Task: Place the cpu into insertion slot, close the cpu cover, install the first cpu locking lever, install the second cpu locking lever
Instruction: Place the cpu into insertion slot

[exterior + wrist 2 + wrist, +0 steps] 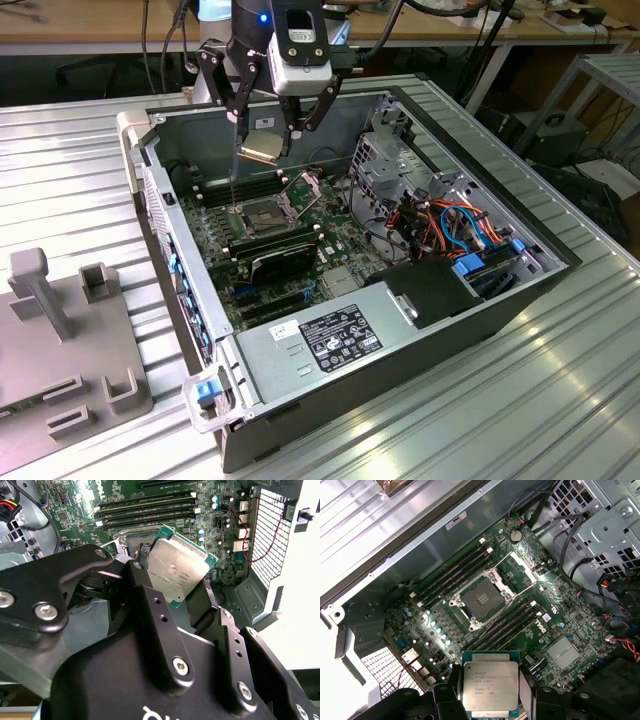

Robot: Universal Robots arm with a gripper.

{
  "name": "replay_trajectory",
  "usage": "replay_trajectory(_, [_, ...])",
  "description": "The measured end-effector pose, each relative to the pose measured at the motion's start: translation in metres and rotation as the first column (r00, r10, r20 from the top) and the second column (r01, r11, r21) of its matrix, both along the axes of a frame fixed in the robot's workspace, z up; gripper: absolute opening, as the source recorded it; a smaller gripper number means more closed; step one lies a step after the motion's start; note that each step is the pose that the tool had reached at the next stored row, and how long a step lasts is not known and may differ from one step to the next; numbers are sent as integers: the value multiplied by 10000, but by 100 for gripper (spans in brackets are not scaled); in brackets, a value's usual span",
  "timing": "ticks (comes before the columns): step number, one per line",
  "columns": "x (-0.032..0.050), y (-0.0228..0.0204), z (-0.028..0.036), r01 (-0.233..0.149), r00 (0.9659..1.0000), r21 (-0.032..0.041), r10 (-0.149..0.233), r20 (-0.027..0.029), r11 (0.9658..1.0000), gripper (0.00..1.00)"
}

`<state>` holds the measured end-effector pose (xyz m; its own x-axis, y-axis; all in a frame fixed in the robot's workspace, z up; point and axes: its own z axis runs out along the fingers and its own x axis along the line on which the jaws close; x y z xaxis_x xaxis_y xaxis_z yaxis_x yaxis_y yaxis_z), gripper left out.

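We see the gripper (266,140) closed on the cpu (262,150), its two black fingers (145,596) pinching opposite edges of the chip, with the silvery top plate facing the wrist cameras. The cpu hangs in the air inside the open computer case (480,300), well above the green board and touching nothing but the fingers. In the exterior view it looks slightly tilted.

Below it the insertion slot (481,597) lies bare, a dark square rimmed in silver metal. The cpu cover (304,186) stands swung up on the far side of the slot, at the exterior view's right. A thin locking lever (234,185) stands upright just beside the slot, at that view's left.

Long black memory slots (455,577) run along both flanks of the socket. A black card (285,258) sits on the near side of the slot in the exterior view, then the grey power supply (330,335). A metal drive cage (385,150) and a bundle of red, orange and blue cables (455,222) crowd the case at the exterior view's right. A grey fixture (60,330) rests on the ribbed table (450,420) outside the case.
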<state>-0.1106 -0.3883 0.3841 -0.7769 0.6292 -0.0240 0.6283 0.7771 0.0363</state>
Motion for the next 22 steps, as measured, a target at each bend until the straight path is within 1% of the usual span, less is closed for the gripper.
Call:
replay_trajectory(1, [0, 0, -1, 80, 10000, 1, -80, 0, 10000, 55])
replay_trajectory(3, [1, 0, -4, 403, 9992, 2, -403, 1, 9992, 55])
replay_trajectory(5, [0, 0, -10, 760, 9971, -1, -760, -1, 9971, 55])
replay_trajectory(7, [0, 0, -16, 1087, 9941, -1, -1087, -1, 9941, 55])
replay_trajectory(8, [0, 0, -20, 1338, 9910, -1, -1338, 0, 9910, 55])
replay_trajectory(10, [0, 0, -22, 1574, 9875, 1, -1574, 0, 9875, 55])
replay_trajectory(17, [0, 5, -23, 1605, 9870, -1, -1605, 0, 9870, 55])
replay_trajectory(19, [1, 26, -28, 1623, 9867, 0, -1623, 0, 9867, 55])
replay_trajectory(21, [12, 76, -40, 1651, 9863, 0, -1651, 0, 9863, 55])
replay_trajectory(22, [18, 91, -45, 1660, 9861, 0, -1660, 0, 9861, 55])
